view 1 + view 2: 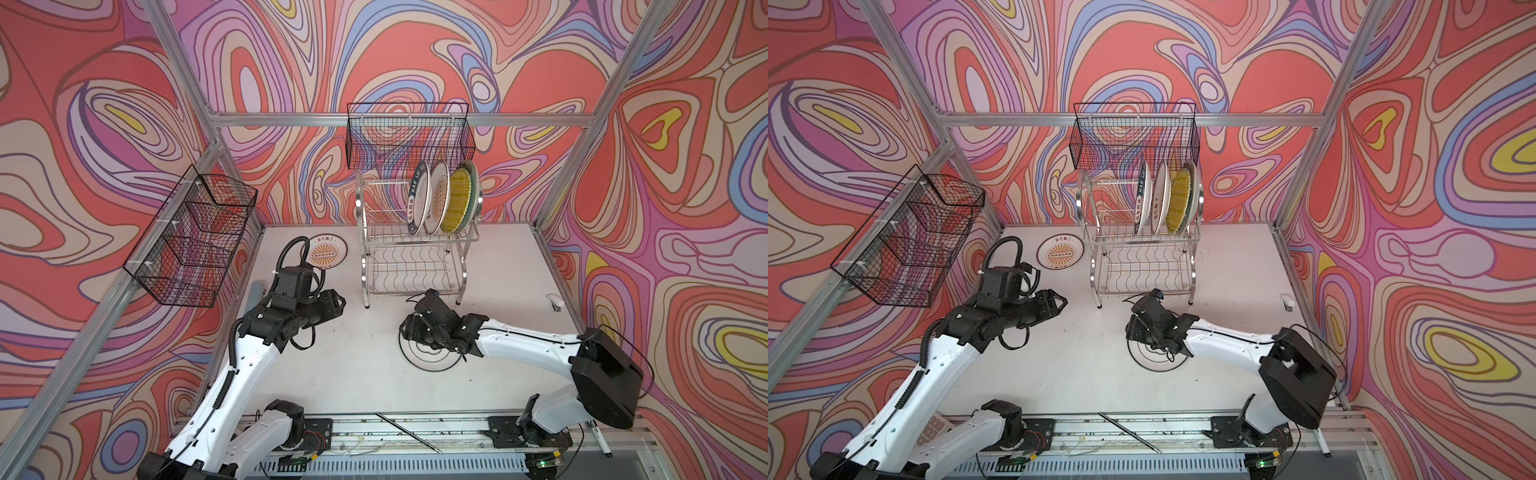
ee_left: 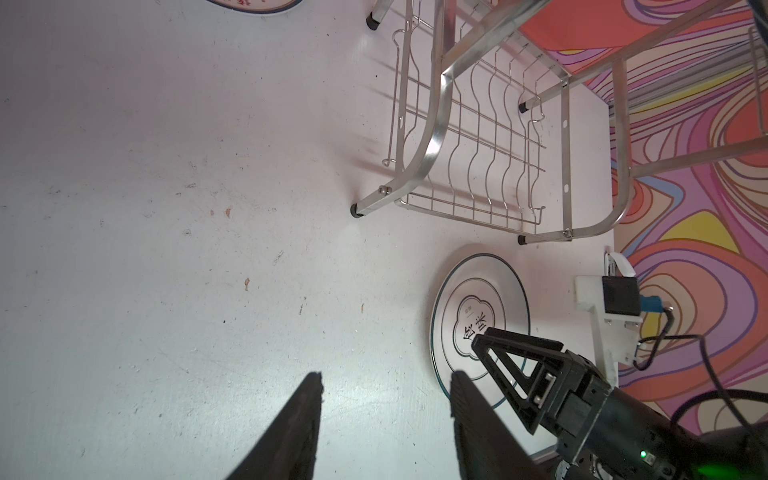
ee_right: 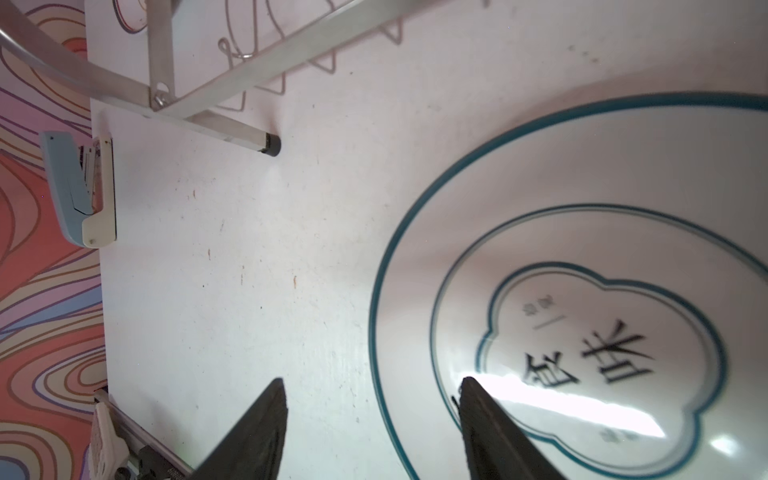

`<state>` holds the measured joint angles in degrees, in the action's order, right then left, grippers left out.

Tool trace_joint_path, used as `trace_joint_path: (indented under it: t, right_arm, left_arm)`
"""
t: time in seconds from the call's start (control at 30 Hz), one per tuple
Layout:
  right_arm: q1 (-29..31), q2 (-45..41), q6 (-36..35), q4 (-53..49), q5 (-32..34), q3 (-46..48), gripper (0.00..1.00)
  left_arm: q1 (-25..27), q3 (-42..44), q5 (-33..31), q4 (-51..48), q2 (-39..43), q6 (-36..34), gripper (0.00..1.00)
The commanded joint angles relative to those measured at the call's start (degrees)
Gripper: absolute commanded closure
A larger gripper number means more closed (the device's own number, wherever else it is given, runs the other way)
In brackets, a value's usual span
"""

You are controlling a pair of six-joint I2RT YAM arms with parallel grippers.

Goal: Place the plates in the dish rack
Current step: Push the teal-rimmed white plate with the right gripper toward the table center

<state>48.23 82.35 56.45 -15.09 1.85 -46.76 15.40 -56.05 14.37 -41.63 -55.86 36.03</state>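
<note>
I'm seeing right gripper (image 3: 372, 380) fingers standing apart, rim of the ringed white plate (image 3: 582, 199) lying between them | left gripper (image 2: 385, 374) fingers standing apart, table (image 2: 166, 208) showing between them

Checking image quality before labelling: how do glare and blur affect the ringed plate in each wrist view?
Right wrist view: the ringed plate is soft, with a white glare streak over its lettering; left wrist view: the same plate looks sharp, without glare.
</note>
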Motion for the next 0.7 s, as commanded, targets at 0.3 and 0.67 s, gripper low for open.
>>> trace_joint_path:
  t: [0.3, 0.67]
  right_arm:
    - [-15.0, -18.2, -3.4, -11.5, -3.1, 13.3, 0.34]
    - [-21.4, -18.1, -5.6, -5.4, -10.1, 19.8, 0.4]
  left_arm:
    - [0.8, 0.2, 2.7, 1.9, 0.6, -1.1, 0.47]
    - [2.4, -1.3, 3.7, 2.5, -1.2, -2.2, 0.47]
